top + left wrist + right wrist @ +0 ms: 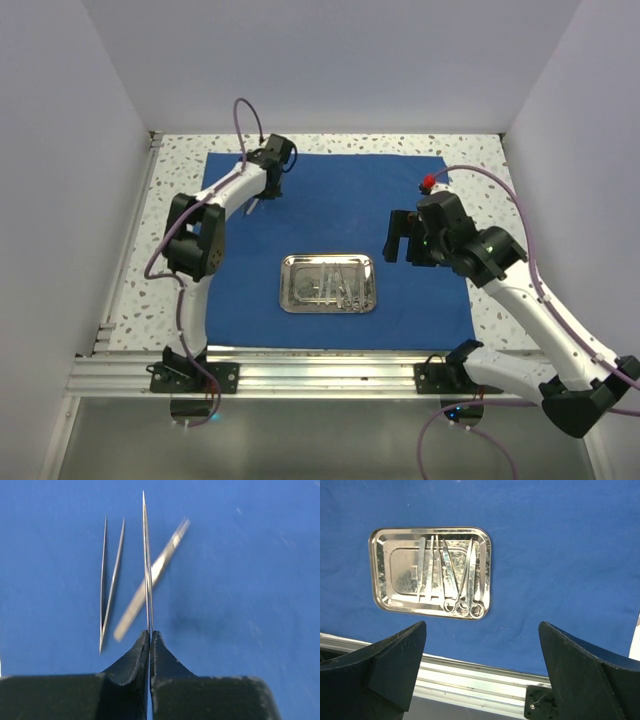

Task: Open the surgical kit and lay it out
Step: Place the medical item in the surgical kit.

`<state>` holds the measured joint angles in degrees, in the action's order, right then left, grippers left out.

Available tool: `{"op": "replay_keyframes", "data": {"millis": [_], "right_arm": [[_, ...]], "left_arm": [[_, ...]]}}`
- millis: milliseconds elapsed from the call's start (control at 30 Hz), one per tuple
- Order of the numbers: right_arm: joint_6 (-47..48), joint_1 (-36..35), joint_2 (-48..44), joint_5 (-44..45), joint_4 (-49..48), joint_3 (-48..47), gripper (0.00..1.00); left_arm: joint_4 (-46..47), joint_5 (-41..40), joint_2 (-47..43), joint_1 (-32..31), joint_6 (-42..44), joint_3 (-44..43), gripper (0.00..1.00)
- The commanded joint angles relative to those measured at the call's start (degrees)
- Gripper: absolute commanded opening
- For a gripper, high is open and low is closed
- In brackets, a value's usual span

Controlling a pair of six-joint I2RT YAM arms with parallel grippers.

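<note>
Spread flat: blue cloth (330, 200). Near its front middle, shiny tray (380, 570) holding scissors (465, 587) and other thin silver tools (422, 570). Left gripper (150, 640) pinched on tweezers (146, 555) over far-left cloth, second tweezers (110, 580) lying beside. Right gripper (482, 625) wide apart above right side.

speckled white table (478, 150); royal-blue cloth (330, 205) spread flat across most of it; speckled margin bare at left, right, far side; aluminium rail (320, 372) along near edge
</note>
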<state>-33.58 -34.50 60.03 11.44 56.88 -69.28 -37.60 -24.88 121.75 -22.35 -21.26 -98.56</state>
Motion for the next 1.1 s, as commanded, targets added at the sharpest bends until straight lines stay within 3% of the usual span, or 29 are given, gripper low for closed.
{"op": "replay_keyframes", "data": {"millis": [0, 133, 200, 233, 267, 300, 433, 567, 600, 633, 733, 800, 833, 867, 900, 933, 967, 1000, 1033, 1067], "right_arm": [[-2.0, -0.2, 1.1, 0.3, -3.3, 1.7, 0.98], [-2.5, -0.1, 3.2, -0.9, -5.3, 2.7, 0.98], [-2.5, -0.2, 4.6, -1.2, -5.9, 2.9, 0.98], [-2.5, -0.2, 5.0, -1.3, -6.6, 3.1, 0.98], [-2.5, -0.2, 5.4, -1.4, -6.9, 3.3, 0.98], [-2.5, -0.2, 6.2, -1.6, -7.2, 3.6, 0.98], [-2.5, -0.3, 7.9, -3.0, -8.5, 4.5, 0.99], [-1.7, -0.2, 7.6, -2.7, -8.5, 6.0, 0.99], [-1.2, -0.2, 7.3, -2.6, -8.5, 6.4, 0.98], [-1.1, -0.2, 6.9, -2.5, -8.4, 6.9, 0.98], [-0.1, -0.1, 4.4, -1.7, -6.9, 8.1, 0.98], [0.3, -0.2, 1.8, -1.0, -6.4, 9.5, 0.99], [0.4, -0.1, 0.6, -0.9, -6.4, 10.3, 0.98], [0.4, -0.2, -1.1, -0.9, -6.6, 11.6, 0.98], [0.5, -0.2, -2.1, -1.2, -6.7, 12.3, 0.99], [0.5, -0.2, -2.8, -1.2, -6.9, 12.9, 0.98], [0.5, -0.1, -3.4, -1.5, -6.8, 13.7, 0.99], [0.6, -0.1, -4.3, -1.8, -6.5, 13.9, 0.99], [0.9, 0.0, -4.7, -1.8, -5.6, 13.9, 0.98], [1.1, -0.1, -5.2, -1.6, -5.2, 13.9, 0.98]], "left_arm": [[1.5, -2.1, 4.1, 2.6, 5.1, -7.4, 0.01], [-0.9, -0.7, 7.9, 4.7, 5.0, -12.9, 0.14], [-1.6, -0.6, 7.9, 5.0, 5.3, -13.8, 0.32], [-1.6, -0.5, 7.4, 5.0, 5.6, -13.4, 0.47], [-1.7, 1.0, 5.9, 5.0, 5.7, -11.9, 0.96], [-1.2, 2.6, 4.6, 4.9, 6.1, -10.5, 1.0], [8.3, 4.9, -10.9, 2.5, 6.5, 4.4, 1.0], [15.3, 26.1, -18.5, 3.2, -0.6, 17.3, 0.99], [14.7, 27.9, -19.0, 3.2, -1.8, 18.0, 0.94], [14.5, 29.4, -19.8, 3.0, -2.8, 18.7, 0.8], [15.6, 19.8, -28.8, -2.7, -5.1, 22.5, 0.77], [23.2, 12.4, -37.8, -8.5, -3.5, 28.3, 0.78], [26.6, 12.8, -43.6, -8.9, -5.0, 35.2, 0.71], [32.5, 14.4, -45.9, -8.0, -11.5, 38.7, 0.7], [35.8, 17.5, -47.4, -6.8, -13.0, 42.0, 0.79], [41.1, 24.3, -47.1, -4.8, -13.4, 47.7, 0.99], [42.4, 36.4, -45.1, -1.4, -16.2, 47.7, 1.0], [38.8, 38.6, -42.1, -0.9, -17.3, 46.1, 1.0], [32.4, 38.2, -36.3, -1.5, -17.5, 43.4, 1.0], [24.6, 30.2, -34.8, -5.7, -16.7, 39.0, 1.0]]}}
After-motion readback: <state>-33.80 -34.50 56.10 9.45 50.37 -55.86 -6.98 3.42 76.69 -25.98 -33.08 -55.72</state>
